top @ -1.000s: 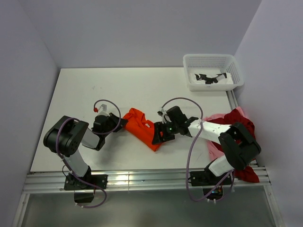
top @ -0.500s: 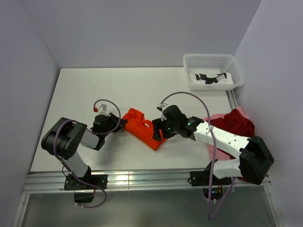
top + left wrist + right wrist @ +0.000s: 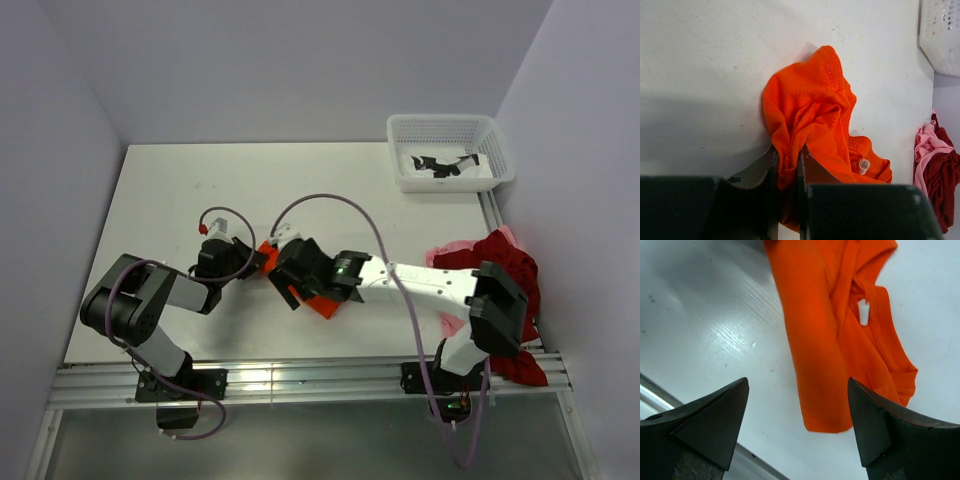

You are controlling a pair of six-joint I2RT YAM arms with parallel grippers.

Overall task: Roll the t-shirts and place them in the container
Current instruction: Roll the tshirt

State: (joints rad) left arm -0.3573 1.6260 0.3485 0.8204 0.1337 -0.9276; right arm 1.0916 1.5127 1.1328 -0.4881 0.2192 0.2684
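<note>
One orange t-shirt (image 3: pixel 810 125), long axis diagonal, left pincer (image 3: pixel 787 162) clamping one end, right pincer (image 3: pixel 796 385) agape above

The orange t-shirt (image 3: pixel 810 115) is one plain bright orange all over, unprinted, with a small white label (image 3: pixel 864 164) at its neck. Under it the table (image 3: pixel 160 190) is matt white (a few faint grey scuffs). Well to the right of the orange t-shirt lie a dark red t-shirt (image 3: pixel 505 262) and a pale pink t-shirt (image 3: pixel 452 250), both plain. Far beyond it, also rightward, the basket (image 3: pixel 440 125) is white mesh, holding a black-and-white item (image 3: pixel 440 165). Flanking the orange t-shirt, the left arm (image 3: pixel 135 295) is black and grey, the right arm (image 3: pixel 420 280) white and black; their cables (image 3: pixel 330 198) are purple.
</note>
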